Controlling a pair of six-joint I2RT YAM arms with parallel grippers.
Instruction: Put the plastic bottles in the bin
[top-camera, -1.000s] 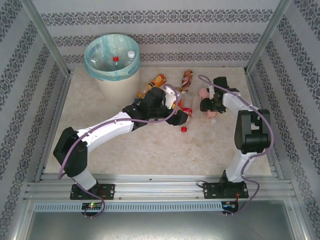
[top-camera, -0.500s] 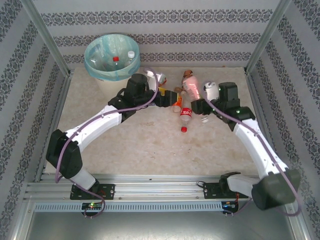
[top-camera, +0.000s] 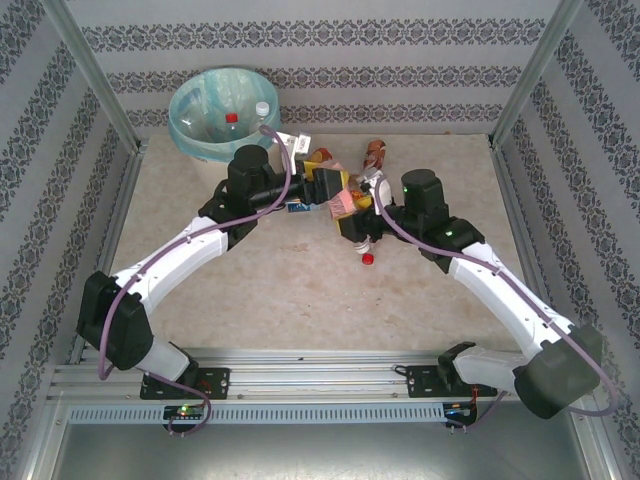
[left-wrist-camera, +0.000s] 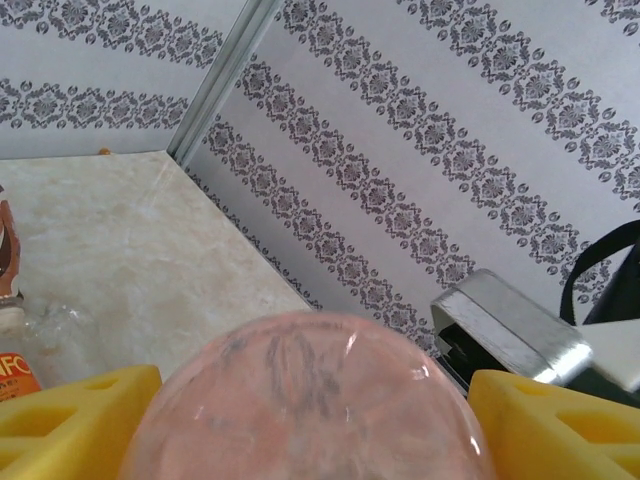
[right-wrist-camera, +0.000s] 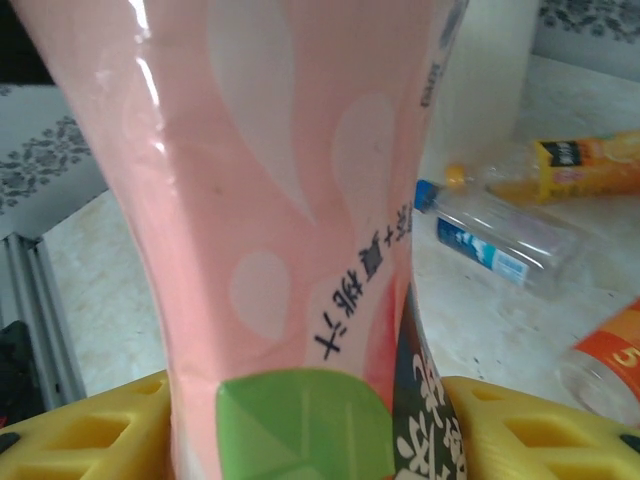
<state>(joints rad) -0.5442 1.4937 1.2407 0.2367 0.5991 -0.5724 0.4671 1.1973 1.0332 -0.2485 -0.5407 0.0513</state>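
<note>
I saw right gripper (right-wrist-camera: 310, 430) clamped on pink bottle (right-wrist-camera: 270, 180) | left gripper (left-wrist-camera: 315, 420) wide around its base, couldn't tell if gripping | bottle hung over far mid-table, right of bin (top-camera: 185, 135), outside it

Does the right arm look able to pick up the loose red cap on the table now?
Probably not yet: the right claw has the pink bottle between its fingers. The red cap itself lies uncovered close by.
</note>
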